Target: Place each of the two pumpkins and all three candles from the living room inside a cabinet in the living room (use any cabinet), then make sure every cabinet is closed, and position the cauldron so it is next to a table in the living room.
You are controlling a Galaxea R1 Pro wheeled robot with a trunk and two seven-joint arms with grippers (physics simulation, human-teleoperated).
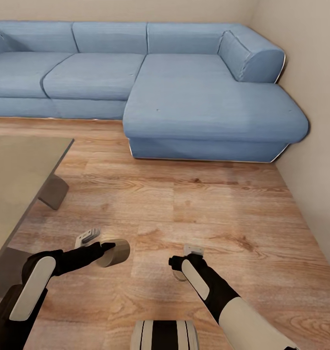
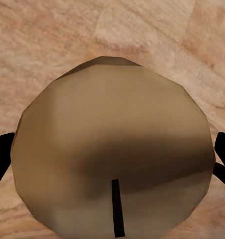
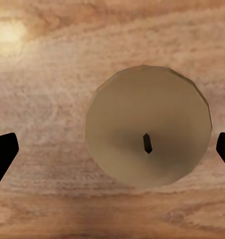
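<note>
While one tan candle (image 1: 115, 252) sits sideways at the tip of the left gripper (image 1: 108, 249), its flat round top (image 2: 112, 149) with a short dark wick lies close before the left wrist camera, a dark finger (image 2: 0, 157) showing at each edge of it. The jaws stand about as wide as the candle itself and appear to be closed on its sides, holding it above the wooden floor (image 1: 208, 204).

A second candle (image 3: 148, 132) stands upright on the floor under the right gripper (image 1: 180, 268); in the right wrist view its top is seen from straight above, wick near the middle. The right jaws are spread wide, their dark fingertips (image 3: 3, 154) well clear of the candle on the left but close to its edge on the right, touching nothing. In the head view this candle is mostly hidden behind the right forearm, only a sliver of its rim (image 1: 178, 277) peeking out.

Both arms reach forward low over the floor, left and right grippers apart from each other. To the left, the corner of a glass-topped coffee table (image 1: 19, 175) on grey legs juts in. Beyond the open floor, a large blue sectional sofa (image 1: 184, 97) runs along the far wall and turns into the corner by the beige wall (image 1: 315, 146) at right.
</note>
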